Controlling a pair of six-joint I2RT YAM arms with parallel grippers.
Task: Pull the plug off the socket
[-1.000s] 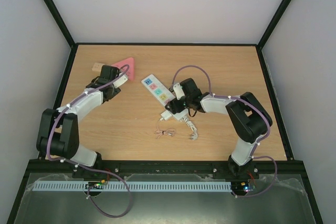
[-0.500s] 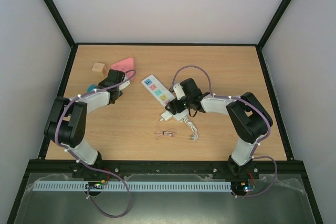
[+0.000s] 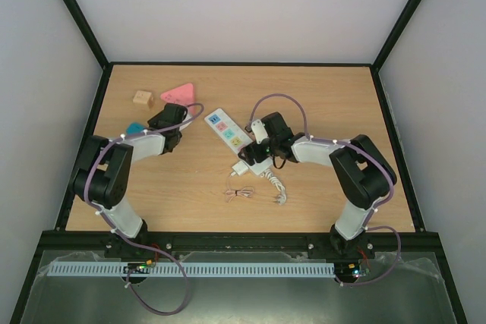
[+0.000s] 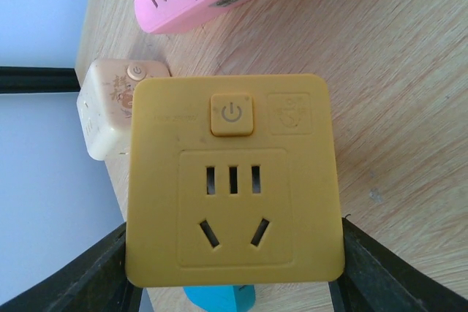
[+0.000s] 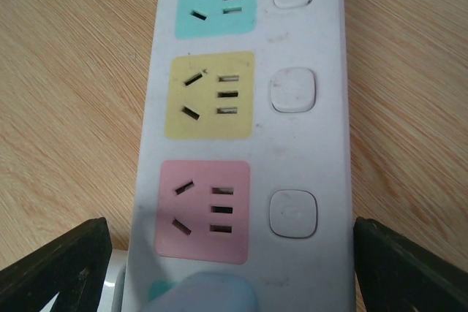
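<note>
L arm [image 3: 140, 144]: elbow folded at near-left, forearm ran fwd-right, wrist low. L gripper [image 3: 170, 121] [image 4: 234, 283]: fingers [image 4: 80, 283] stood wide, either side of yellow cube [image 4: 232, 180]; contact unclear. R arm [image 3: 311, 149]: elbow out right, forearm ran left. R gripper [image 3: 254, 154] [image 5: 234, 275]: jaws wide apart, white power strip between them, aimed down.

Plug [image 3: 241, 165] on socket [image 3: 226, 128] (near end)

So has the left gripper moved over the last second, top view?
Yes. The left gripper has drawn back toward the near edge of the table, and still overlaps the near edge of the pink triangle.
</note>
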